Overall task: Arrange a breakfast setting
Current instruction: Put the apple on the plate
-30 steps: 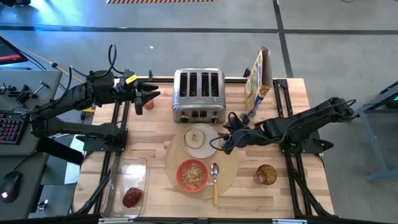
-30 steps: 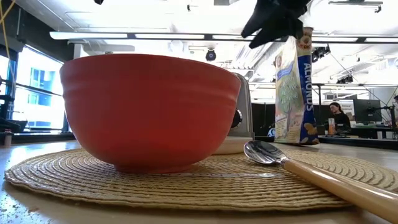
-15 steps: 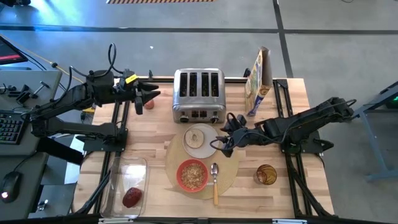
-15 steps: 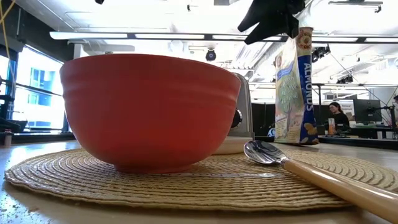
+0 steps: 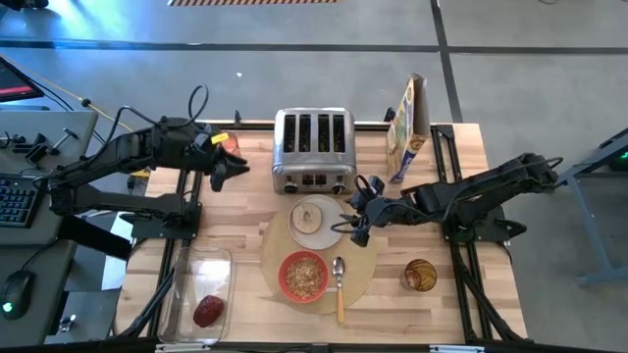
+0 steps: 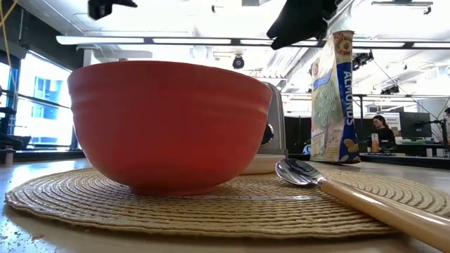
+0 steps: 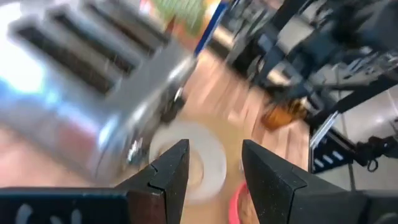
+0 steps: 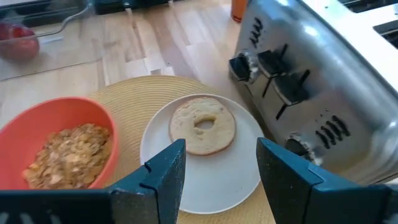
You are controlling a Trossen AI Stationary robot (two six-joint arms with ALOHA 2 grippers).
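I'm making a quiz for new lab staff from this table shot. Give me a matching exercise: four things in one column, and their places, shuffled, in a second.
Things:
1. bagel half
2. dark red fruit
3. spoon
4. cereal

Places:
A. in the red bowl
B. on the small white plate
C. on the placemat, beside the bowl
D. in the clear plastic tub

Pairs: 1-B, 2-D, 3-C, 4-A
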